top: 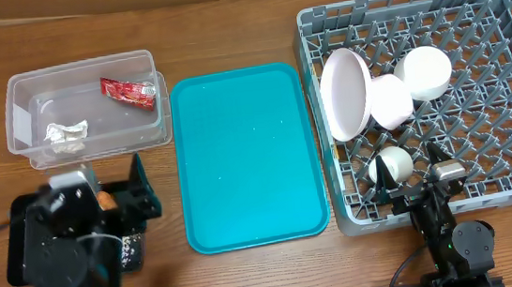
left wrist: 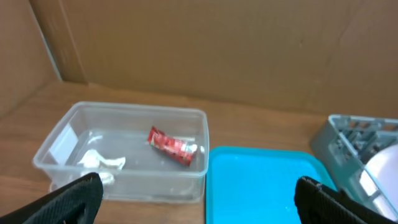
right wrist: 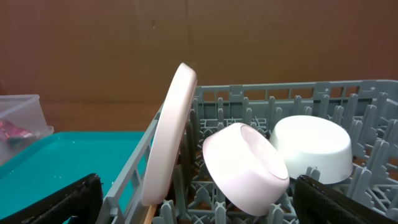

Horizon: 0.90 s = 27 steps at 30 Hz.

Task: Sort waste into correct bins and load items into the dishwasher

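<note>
The clear tub (top: 79,68) at the back left holds the red wrapper (top: 128,90) and the paper wad (top: 66,132); both also show in the left wrist view (left wrist: 171,145), (left wrist: 99,165). My left gripper (top: 142,187) is open and empty above the black tray (top: 17,251), where an orange carrot piece (top: 106,201) shows beside the arm. The grey rack (top: 497,7) holds the white plate (top: 345,92) on edge, the pink bowl (top: 391,100), the white bowl (top: 423,73) and the small cup (top: 395,161). My right gripper (top: 409,171) is open and empty over the rack's front, by the cup.
The teal tray (top: 248,154) lies between the tub and the rack. In the right wrist view a thin wooden stick end (right wrist: 149,214) shows under the plate (right wrist: 168,137). A cardboard wall (left wrist: 217,50) stands behind the table.
</note>
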### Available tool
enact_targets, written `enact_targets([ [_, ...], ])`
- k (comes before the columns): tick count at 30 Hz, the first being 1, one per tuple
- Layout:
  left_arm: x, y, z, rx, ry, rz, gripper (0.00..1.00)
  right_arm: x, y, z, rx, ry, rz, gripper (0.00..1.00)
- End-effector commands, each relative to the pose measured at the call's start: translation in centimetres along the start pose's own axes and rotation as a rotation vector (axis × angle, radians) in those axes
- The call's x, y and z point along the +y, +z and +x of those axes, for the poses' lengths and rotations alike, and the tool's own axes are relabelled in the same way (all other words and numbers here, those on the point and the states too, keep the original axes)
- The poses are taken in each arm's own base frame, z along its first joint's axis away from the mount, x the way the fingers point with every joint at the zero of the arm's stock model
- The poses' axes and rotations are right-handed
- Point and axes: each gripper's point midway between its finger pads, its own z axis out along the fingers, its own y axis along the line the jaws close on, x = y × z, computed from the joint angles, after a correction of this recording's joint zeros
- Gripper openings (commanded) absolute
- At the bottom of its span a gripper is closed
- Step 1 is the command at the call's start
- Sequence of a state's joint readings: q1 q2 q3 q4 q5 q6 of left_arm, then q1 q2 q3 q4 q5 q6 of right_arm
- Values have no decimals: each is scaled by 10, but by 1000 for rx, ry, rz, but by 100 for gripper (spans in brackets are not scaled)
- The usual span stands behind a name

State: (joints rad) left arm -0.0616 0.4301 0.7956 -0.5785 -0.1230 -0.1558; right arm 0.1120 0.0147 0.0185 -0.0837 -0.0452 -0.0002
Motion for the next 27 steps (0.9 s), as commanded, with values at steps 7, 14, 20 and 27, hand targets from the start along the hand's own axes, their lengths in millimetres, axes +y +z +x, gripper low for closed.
enact_targets([
  [7, 10, 10, 82, -114, 4, 38, 100, -1, 0, 2, -2, -4, 1, 100],
  [14, 13, 37, 138, -69, 0, 48, 100, -1, 0, 2, -2, -4, 1, 100],
  [20, 12, 51, 151, -129, -2, 67, 100, -1, 0, 2, -2, -4, 1, 100],
  [27, 12, 51, 151, -130, -3, 68, 100, -1, 0, 2, -2, -4, 1, 100],
])
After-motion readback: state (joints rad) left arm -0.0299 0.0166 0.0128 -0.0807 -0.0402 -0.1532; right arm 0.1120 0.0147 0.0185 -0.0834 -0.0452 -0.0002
